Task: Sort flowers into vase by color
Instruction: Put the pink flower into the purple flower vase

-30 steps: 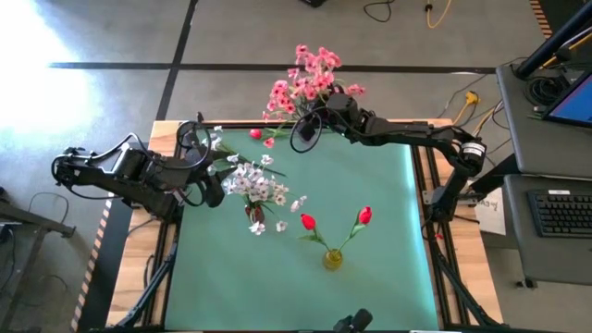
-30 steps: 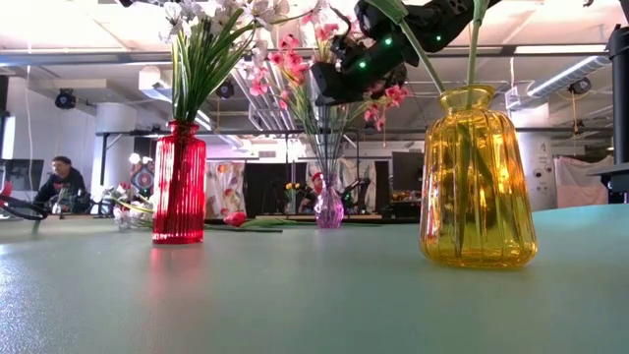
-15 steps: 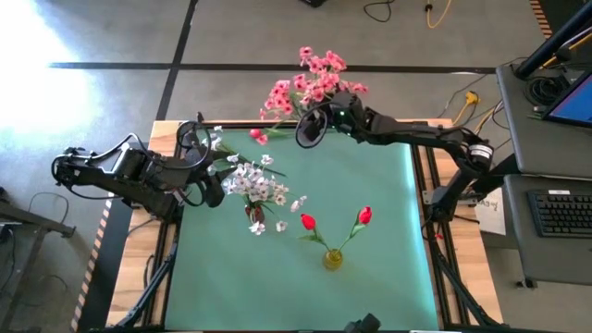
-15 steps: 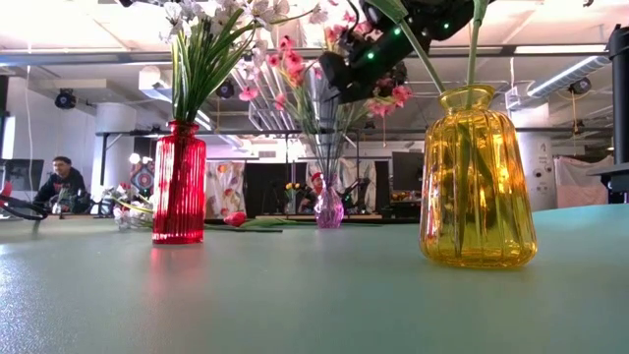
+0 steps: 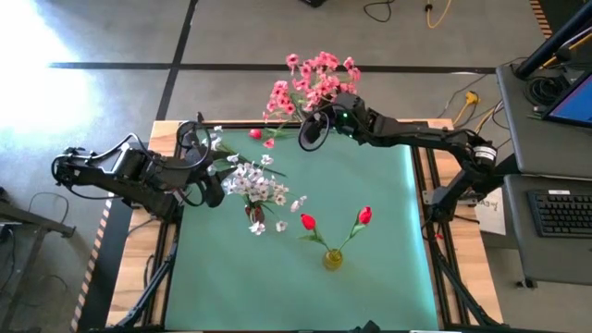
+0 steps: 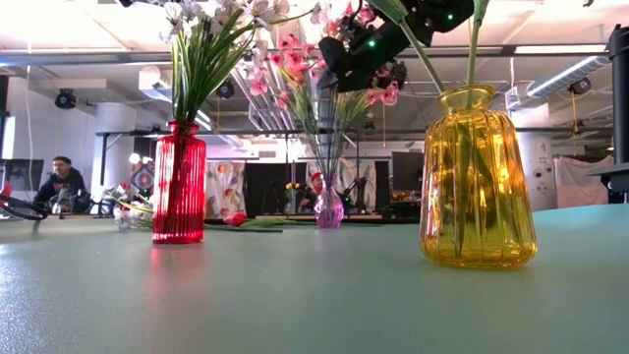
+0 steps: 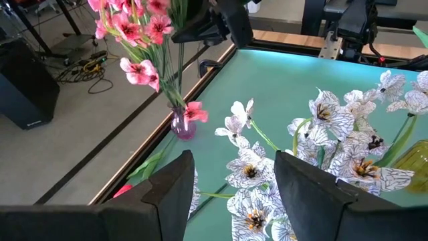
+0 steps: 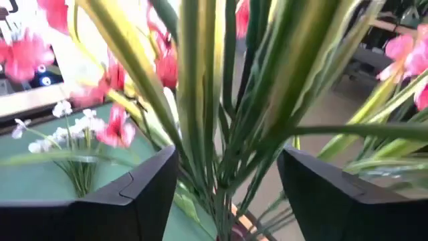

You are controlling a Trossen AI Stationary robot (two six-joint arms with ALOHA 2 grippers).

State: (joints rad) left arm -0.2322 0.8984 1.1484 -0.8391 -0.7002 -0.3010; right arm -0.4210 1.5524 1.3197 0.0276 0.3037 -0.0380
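Overhead: right gripper (image 5: 314, 129) at pink flowers (image 5: 310, 81), far table edge; left gripper (image 5: 215, 190) idle beside white flowers (image 5: 259, 183). Right wrist cam: jaws spread, green stems between, nothing clamped (looks like grasp step). Next, prob. close on the stems.

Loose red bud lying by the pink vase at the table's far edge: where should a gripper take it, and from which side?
Probably from above, on the green stem just behind the red bud, fingers across it. It lies flat on the green mat, the small pink vase stands beside it, so a side approach risks the vase.
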